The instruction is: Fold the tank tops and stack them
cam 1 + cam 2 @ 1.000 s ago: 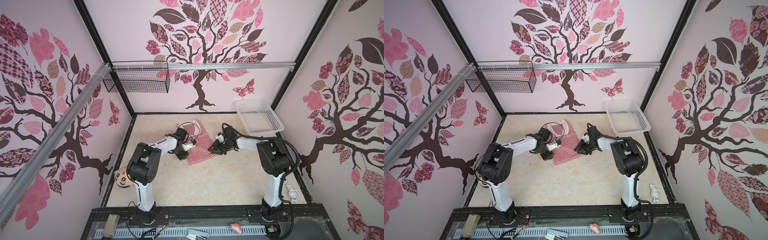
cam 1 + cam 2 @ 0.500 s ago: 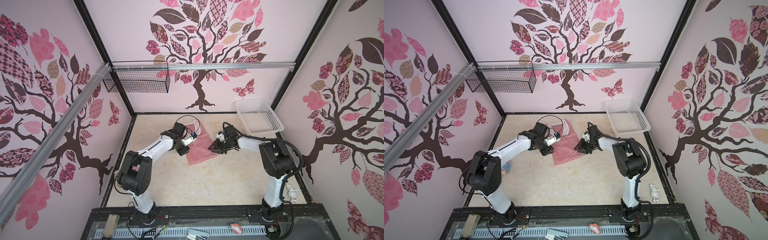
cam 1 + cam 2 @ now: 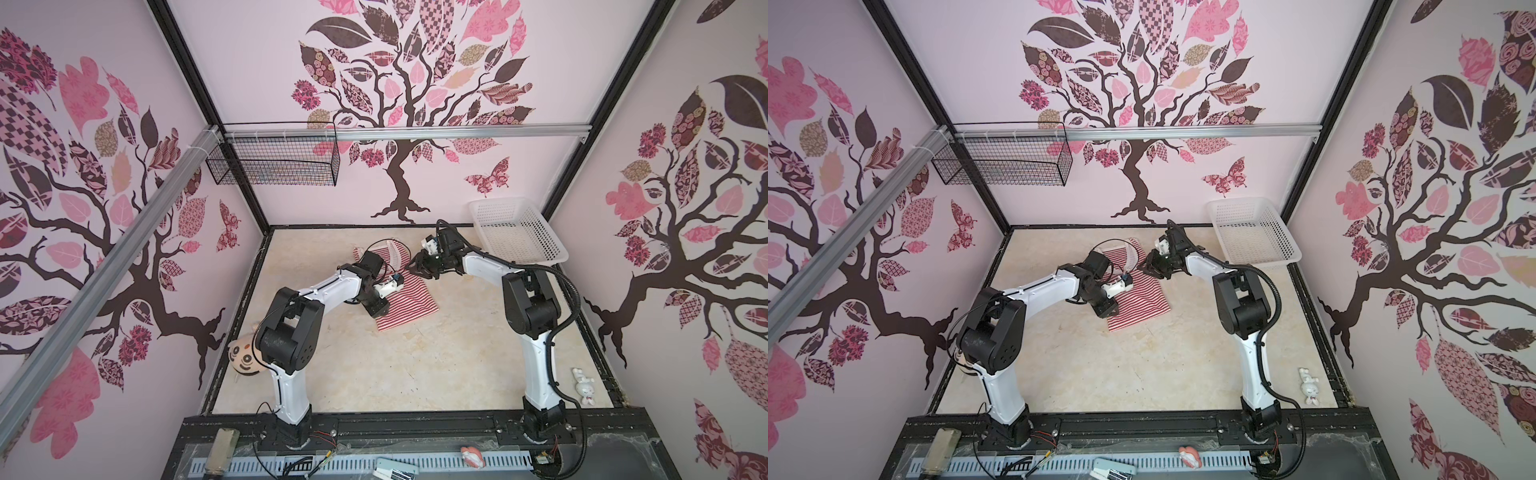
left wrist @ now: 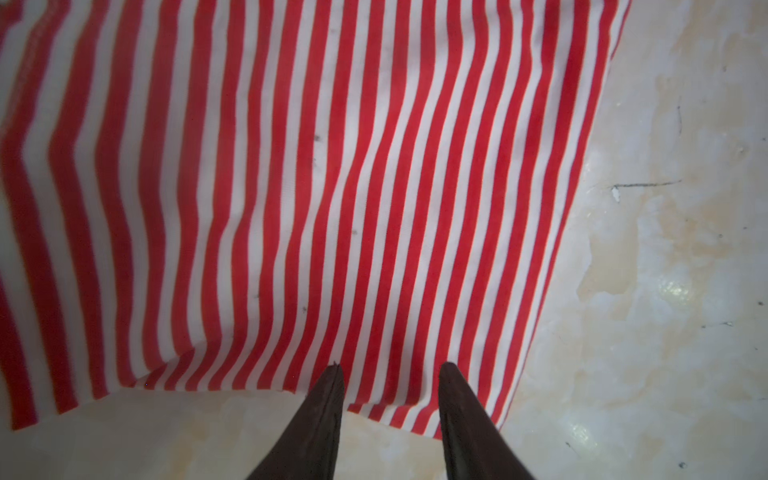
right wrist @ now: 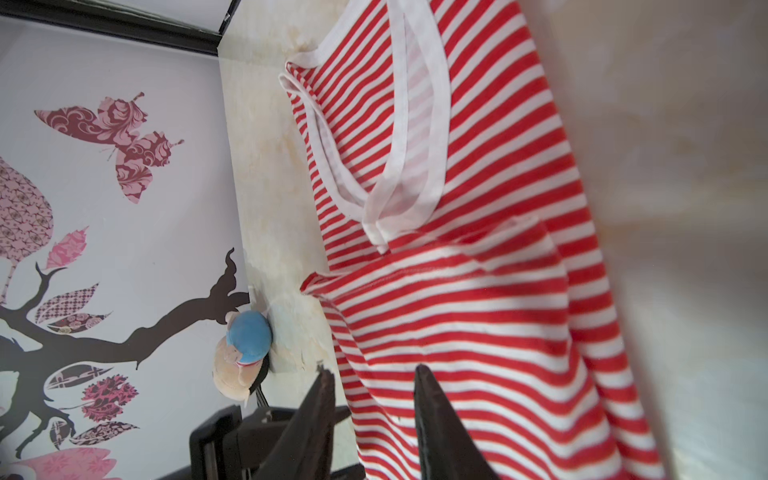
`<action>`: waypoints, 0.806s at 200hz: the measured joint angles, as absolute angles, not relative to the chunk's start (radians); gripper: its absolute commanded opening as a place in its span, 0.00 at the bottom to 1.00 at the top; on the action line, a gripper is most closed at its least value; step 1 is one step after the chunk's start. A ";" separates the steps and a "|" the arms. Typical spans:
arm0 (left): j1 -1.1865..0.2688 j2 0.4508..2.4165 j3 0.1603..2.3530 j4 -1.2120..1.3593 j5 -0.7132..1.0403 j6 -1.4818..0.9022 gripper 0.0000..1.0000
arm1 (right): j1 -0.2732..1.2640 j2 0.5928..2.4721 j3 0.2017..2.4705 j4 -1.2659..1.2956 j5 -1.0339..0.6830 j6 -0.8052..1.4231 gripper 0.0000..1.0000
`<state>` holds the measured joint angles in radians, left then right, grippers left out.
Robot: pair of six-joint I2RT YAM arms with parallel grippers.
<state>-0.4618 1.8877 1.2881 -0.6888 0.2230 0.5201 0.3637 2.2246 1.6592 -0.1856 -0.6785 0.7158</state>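
Observation:
One red-and-white striped tank top [image 3: 409, 301] [image 3: 1142, 301] lies on the beige table, straps toward the back wall. In the right wrist view one part of the tank top [image 5: 478, 311] is folded over toward the white-trimmed straps. My left gripper [image 3: 381, 311] [image 3: 1106, 312] hovers at its near left hem. In the left wrist view that gripper [image 4: 390, 368] is open, its fingers astride the hem of the tank top [image 4: 291, 187]. My right gripper [image 3: 417, 268] [image 3: 1148, 268] sits at the garment's far right edge. It is open [image 5: 370, 368], with the cloth's edge between the fingers.
A white plastic basket [image 3: 515, 232] stands at the back right corner. A black wire basket [image 3: 274, 162] hangs on the back wall. A plush doll [image 3: 243, 359] [image 5: 245, 353] lies by the left wall. A small white rabbit figure [image 3: 584, 384] lies near the front right edge.
The left arm was a little further left half a second ago and has moved slightly right, its gripper now at the near hem. The right gripper has moved toward the back.

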 measured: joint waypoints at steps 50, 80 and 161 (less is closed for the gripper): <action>-0.464 1.888 1.229 -0.698 0.187 0.527 0.41 | 0.347 2.343 1.735 -0.207 -0.688 0.760 0.34; -0.464 1.888 1.212 -0.696 0.176 0.538 0.40 | 0.332 2.384 1.789 -0.233 -0.684 0.762 0.34; -0.466 1.874 1.192 -0.685 0.150 0.557 0.40 | 0.311 2.399 1.826 -0.271 -0.661 0.735 0.35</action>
<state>-0.4656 1.8740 1.1923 -0.6849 0.1505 0.5568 0.3107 2.3989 1.8263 -0.2714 -0.6613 0.7353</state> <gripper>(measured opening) 0.396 0.345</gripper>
